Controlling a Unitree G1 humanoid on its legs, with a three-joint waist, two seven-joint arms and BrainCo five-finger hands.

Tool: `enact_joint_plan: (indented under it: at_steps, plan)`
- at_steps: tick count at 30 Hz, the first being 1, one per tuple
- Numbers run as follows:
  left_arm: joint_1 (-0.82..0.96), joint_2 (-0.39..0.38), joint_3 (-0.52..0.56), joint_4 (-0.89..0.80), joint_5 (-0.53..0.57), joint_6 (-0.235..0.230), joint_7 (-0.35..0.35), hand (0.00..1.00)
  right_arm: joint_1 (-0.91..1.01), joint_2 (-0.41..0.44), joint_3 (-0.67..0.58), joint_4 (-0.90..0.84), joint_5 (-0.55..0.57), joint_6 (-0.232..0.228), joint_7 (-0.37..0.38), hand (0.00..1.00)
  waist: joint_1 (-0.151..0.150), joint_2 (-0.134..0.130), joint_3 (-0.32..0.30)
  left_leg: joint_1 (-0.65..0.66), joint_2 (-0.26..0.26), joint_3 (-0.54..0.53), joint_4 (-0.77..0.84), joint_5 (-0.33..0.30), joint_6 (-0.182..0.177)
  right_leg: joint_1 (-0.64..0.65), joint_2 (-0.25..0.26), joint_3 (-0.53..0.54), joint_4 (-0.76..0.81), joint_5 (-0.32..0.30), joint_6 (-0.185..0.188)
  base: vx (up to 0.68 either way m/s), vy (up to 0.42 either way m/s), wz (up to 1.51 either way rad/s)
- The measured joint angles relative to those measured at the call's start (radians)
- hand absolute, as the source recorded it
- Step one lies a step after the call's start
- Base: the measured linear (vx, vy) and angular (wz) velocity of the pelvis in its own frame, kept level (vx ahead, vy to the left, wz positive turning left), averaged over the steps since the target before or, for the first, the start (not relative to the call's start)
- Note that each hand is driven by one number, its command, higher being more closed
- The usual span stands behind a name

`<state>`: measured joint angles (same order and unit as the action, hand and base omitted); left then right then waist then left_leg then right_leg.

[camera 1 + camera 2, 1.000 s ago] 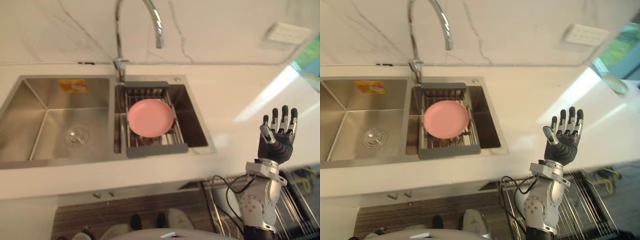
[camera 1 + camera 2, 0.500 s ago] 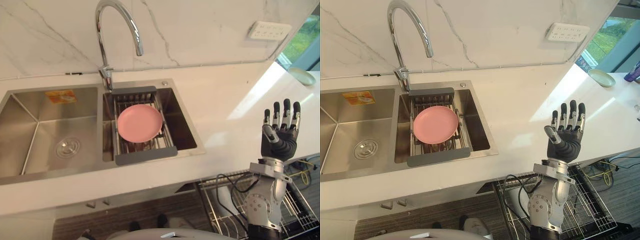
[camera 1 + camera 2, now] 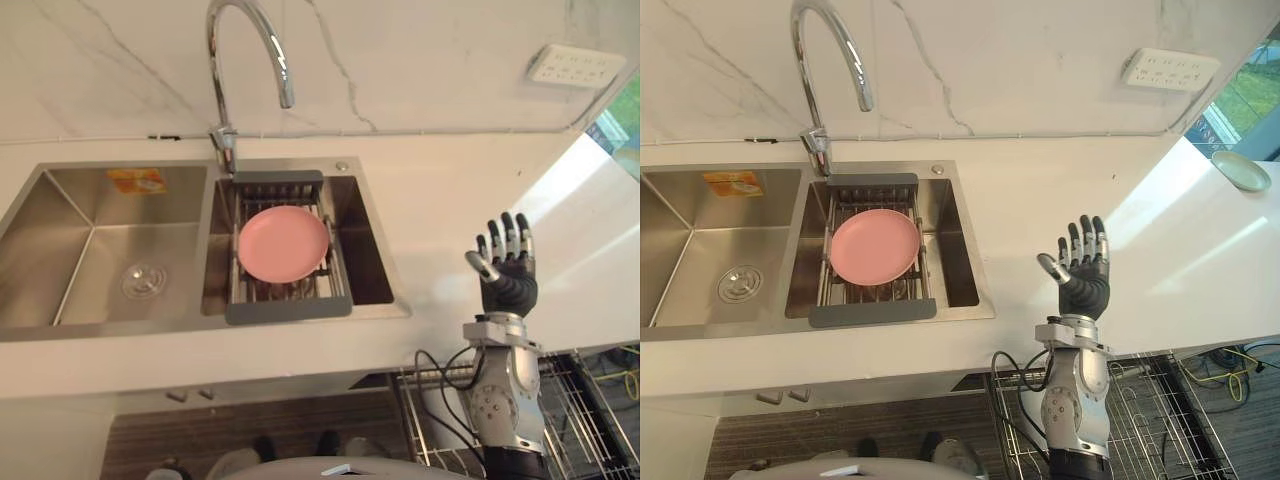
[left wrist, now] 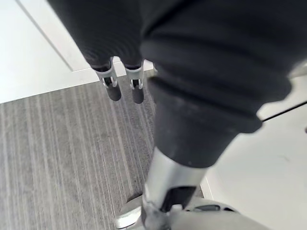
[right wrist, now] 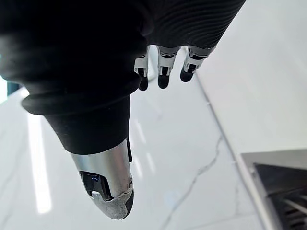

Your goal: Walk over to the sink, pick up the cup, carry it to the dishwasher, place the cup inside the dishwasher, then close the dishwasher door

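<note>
While the right hand (image 3: 1080, 287) stood raised over the near edge of the worktop (image 3: 1060, 200), right of the sink (image 3: 680, 250), its fingers were straight and spread, holding nothing. A pink plate (image 3: 874, 246) lay on the grey rack (image 3: 872, 312) across the sink's right basin. The left hand (image 4: 201, 86) hung over the floor (image 4: 57, 158), fingers relaxed, empty.

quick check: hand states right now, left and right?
Left hand: open, fingers relaxed, holding nothing.
Right hand: open, fingers straight and raised, holding nothing.
</note>
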<state>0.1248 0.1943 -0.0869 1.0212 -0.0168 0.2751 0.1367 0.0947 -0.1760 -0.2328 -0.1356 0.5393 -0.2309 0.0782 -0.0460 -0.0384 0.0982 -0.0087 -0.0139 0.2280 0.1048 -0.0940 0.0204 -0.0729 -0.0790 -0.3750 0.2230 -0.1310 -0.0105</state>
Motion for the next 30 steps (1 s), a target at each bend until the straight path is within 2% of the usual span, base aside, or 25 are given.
enact_joint_plan:
  at_steps: [3, 5, 8, 9, 16, 19, 22, 28, 30]
  plan:
    - [0.006, 0.001, 0.001, 0.000, 0.000, 0.009, 0.004, 0.00, -0.021, -0.089, 0.028, -0.001, -0.168, 0.018, 0.012, 0.00, 0.004, 0.006, -0.003, 0.010, 0.006, 0.021, -0.007, 0.003, -0.006, 0.001, 0.000, -0.005, 0.007, -0.005, -0.001, 0.07, -0.079, 0.00]
    - [0.003, 0.002, 0.007, -0.001, 0.022, 0.037, 0.000, 0.00, -0.080, -0.182, 0.080, 0.000, -0.291, 0.046, 0.043, 0.00, 0.003, 0.007, -0.004, 0.012, 0.006, 0.022, -0.019, 0.007, -0.012, 0.002, 0.000, -0.010, 0.000, -0.001, 0.004, 0.05, -0.017, 0.03]
    - [0.005, 0.001, 0.008, -0.020, 0.058, 0.047, -0.009, 0.00, -0.147, -0.230, 0.128, 0.011, -0.409, 0.063, 0.073, 0.00, 0.009, 0.006, -0.004, 0.011, 0.006, 0.029, -0.019, 0.008, -0.020, 0.006, 0.000, -0.015, -0.017, 0.012, 0.011, 0.02, 0.008, -0.01]
    - [0.004, 0.001, 0.008, -0.028, 0.063, 0.047, -0.012, 0.00, -0.187, -0.242, 0.158, 0.040, -0.476, 0.070, 0.097, 0.00, 0.020, 0.005, -0.004, 0.011, 0.005, 0.048, -0.020, 0.012, -0.034, 0.015, 0.000, -0.019, -0.044, 0.029, 0.015, 0.01, 0.026, -0.05]
    - [0.003, -0.004, 0.007, -0.031, 0.131, 0.045, -0.045, 0.00, -0.239, -0.275, 0.247, 0.044, -0.588, 0.087, 0.114, 0.00, 0.030, 0.004, -0.005, 0.012, 0.001, 0.048, -0.029, 0.014, -0.035, 0.047, 0.007, -0.043, -0.118, 0.072, 0.025, 0.00, 0.018, 0.00]
    - [0.003, -0.002, 0.006, -0.033, 0.140, 0.045, -0.049, 0.00, -0.267, -0.276, 0.281, 0.060, -0.667, 0.087, 0.117, 0.00, 0.039, -0.001, -0.008, 0.026, -0.002, 0.046, -0.061, 0.035, -0.051, 0.060, 0.011, -0.054, -0.145, 0.088, 0.024, -0.04, -0.018, 0.05]
    - [0.004, 0.001, 0.006, -0.037, 0.140, 0.047, -0.049, 0.00, -0.297, -0.284, 0.323, 0.096, -0.754, 0.096, 0.117, 0.00, 0.042, -0.001, -0.008, 0.028, -0.002, 0.043, -0.088, 0.056, -0.042, 0.072, 0.018, -0.076, -0.170, 0.100, 0.019, -0.06, -0.033, 0.15]
    - [0.007, 0.003, 0.006, -0.068, 0.177, 0.055, -0.060, 0.00, -0.399, -0.285, 0.438, 0.262, -0.875, 0.109, 0.093, 0.00, 0.078, -0.002, -0.008, 0.028, -0.002, 0.034, -0.116, 0.086, -0.010, 0.079, 0.029, -0.090, -0.202, 0.120, 0.017, -0.05, -0.009, 0.08]
    - [0.007, 0.004, 0.006, -0.069, 0.178, 0.055, -0.066, 0.00, -0.416, -0.284, 0.464, 0.289, -0.913, 0.109, 0.091, 0.00, 0.082, -0.002, -0.008, 0.028, -0.004, 0.021, -0.119, 0.090, -0.009, 0.087, 0.030, -0.106, -0.213, 0.122, 0.020, -0.03, 0.008, 0.16]
